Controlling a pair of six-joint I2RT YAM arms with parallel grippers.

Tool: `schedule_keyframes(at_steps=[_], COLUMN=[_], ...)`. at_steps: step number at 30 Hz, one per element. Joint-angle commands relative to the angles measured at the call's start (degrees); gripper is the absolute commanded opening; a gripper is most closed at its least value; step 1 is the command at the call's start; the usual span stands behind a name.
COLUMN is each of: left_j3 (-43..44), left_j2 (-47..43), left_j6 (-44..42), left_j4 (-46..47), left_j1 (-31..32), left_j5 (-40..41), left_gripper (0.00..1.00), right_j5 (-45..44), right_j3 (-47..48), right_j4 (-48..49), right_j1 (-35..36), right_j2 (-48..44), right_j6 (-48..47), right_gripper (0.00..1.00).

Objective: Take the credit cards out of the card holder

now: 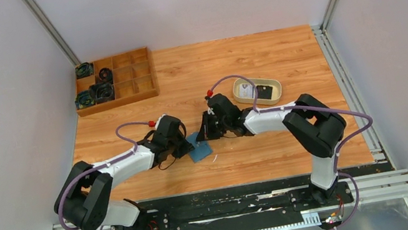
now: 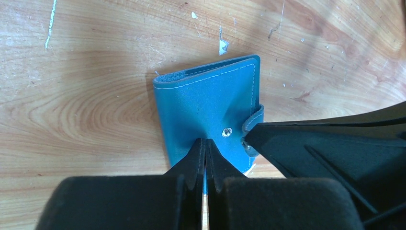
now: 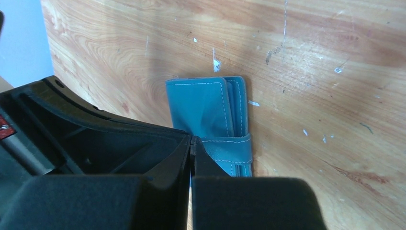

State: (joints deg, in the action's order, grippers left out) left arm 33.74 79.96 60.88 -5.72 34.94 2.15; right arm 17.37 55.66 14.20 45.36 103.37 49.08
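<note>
— Left pincer point(image 2: 205, 143), reaching out from the black rail point(image 1: 231, 211) on the near side of the card holder point(image 2: 206, 100): can you see how it stands?

— Its black fingers are pressed together on the near edge of the cover, and the leather lies smooth near the tips. The right pincer point(image 3: 191, 143) is closed too, nipping the end of the strap that wraps round the holder's side.

— And the holder itself?

— Lying flat on the table point(image 1: 254, 55), folded, between the two pincers. It is teal, soft-looking and rectangular, with pale stitching along the edges. The small metal stud on the cover is bare, and the strap's end sits just beside it.

— What is the surface like around it?

— Orange-brown wood grain in broad swirls, flecked with white scuffs and chips beside the holder.

— Anything beyond?

— Past the holder and to the right sits a cream oval tray point(image 1: 238, 91), smooth-rimmed, with something flat and dark inside; I cannot make out what. Farther back and to the left of the holder is a wooden organiser point(image 1: 152, 73), split into square compartments, with dark roundish things in the left-hand ones.

— And the room?

— Plain pale grey walls point(image 1: 188, 4) close in behind and at both sides of the holder's table, with metal strips running up the corners.
</note>
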Motion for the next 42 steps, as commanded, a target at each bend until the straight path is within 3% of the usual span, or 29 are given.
schedule_keyframes(at_steps=[1,42], left_j3=[-0.7,-0.9], left_j2=[0.7,2.6], left_j6=[-0.7,-2.0], left_j4=[-2.8,-0.7], left_j1=[-0.3,-1.3], left_j5=[1.6,-1.2], left_gripper=[0.0,0.0], right_j5=[0.7,-0.6], right_j3=[1.5,4.0], right_j4=[-3.4,-2.9], right_j1=[1.4,2.4], right_j2=[2.5,6.6], right_j6=[-1.6,-3.9], right_gripper=[0.0,0.0])
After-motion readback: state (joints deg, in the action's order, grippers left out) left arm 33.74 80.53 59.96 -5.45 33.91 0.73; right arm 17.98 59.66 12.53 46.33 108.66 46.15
